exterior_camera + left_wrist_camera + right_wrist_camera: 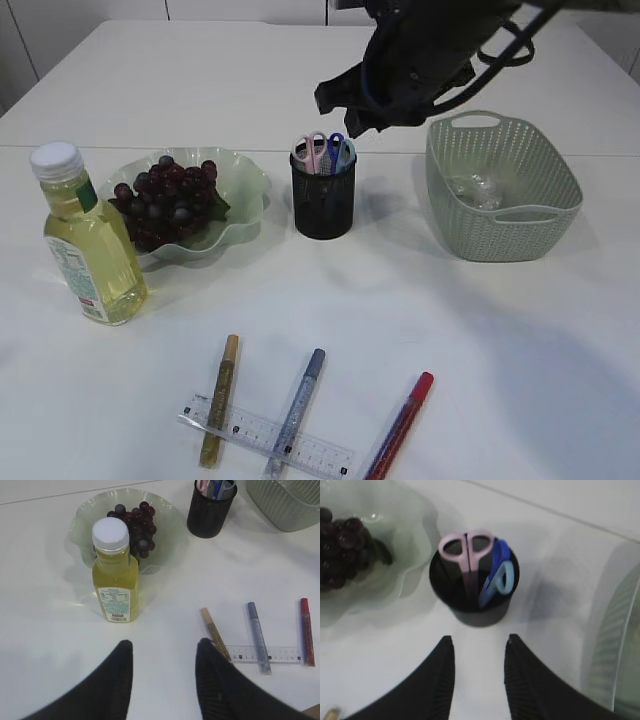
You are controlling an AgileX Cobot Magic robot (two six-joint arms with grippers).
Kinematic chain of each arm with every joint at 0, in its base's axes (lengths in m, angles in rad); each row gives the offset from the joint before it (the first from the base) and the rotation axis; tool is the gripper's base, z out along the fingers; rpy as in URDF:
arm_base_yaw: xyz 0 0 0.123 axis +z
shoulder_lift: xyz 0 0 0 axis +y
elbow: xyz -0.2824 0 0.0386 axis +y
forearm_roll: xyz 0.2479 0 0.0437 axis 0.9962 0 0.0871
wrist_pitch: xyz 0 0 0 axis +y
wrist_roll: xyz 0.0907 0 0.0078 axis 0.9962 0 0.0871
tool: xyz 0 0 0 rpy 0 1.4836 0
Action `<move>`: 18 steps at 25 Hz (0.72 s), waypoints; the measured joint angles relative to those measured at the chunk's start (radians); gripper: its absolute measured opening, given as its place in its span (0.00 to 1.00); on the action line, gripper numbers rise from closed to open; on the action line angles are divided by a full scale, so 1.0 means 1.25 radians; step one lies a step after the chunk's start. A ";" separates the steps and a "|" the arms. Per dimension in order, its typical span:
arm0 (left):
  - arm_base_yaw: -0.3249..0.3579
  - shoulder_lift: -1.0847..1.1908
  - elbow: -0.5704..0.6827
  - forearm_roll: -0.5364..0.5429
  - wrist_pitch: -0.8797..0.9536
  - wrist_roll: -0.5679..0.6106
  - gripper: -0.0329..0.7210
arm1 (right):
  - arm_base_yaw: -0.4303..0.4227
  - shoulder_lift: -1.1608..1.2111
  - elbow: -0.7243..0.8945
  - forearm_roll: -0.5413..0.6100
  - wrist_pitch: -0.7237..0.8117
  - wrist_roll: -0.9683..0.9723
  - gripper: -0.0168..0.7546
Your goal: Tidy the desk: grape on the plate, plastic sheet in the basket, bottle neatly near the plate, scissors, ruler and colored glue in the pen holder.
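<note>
The grape [167,203] lies on the plate [246,180], a pale green dish with a wavy rim at the left of the white table [480,330]. The bottle [88,238] stands upright just beside the plate's front-left edge, filled with yellow liquid under a white cap. The holder [323,198], a black mesh cup, stands between the plate and the basket [500,190]. Two scissors stick out of it handles up, the pink pair [466,547] touching the blue pair [497,577]. Inside the basket lies something clear and crumpled, probably the sheet [478,190], though the view there is too poor to be sure.

At the front of the table the ruler [265,437] lies flat. The gold glue [219,400] and the silver glue [296,410] lie across it, and the red glue [400,425] lies just beside its right end.

The right gripper [478,642] hovers above the holder, its jaws parted and holding nothing. The left gripper [163,652] hangs over bare table in front of the bottle, near the gold glue, jaws likewise spread and empty.
</note>
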 joint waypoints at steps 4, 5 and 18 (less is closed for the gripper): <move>0.000 0.000 0.000 -0.012 0.000 0.000 0.45 | 0.028 -0.003 -0.062 0.017 0.195 -0.044 0.39; 0.000 0.000 0.000 -0.016 0.000 0.000 0.45 | 0.036 -0.003 -0.066 0.029 0.226 -0.066 0.39; 0.000 0.000 0.000 -0.024 0.018 0.000 0.45 | 0.162 -0.003 -0.071 0.199 0.401 -0.276 0.60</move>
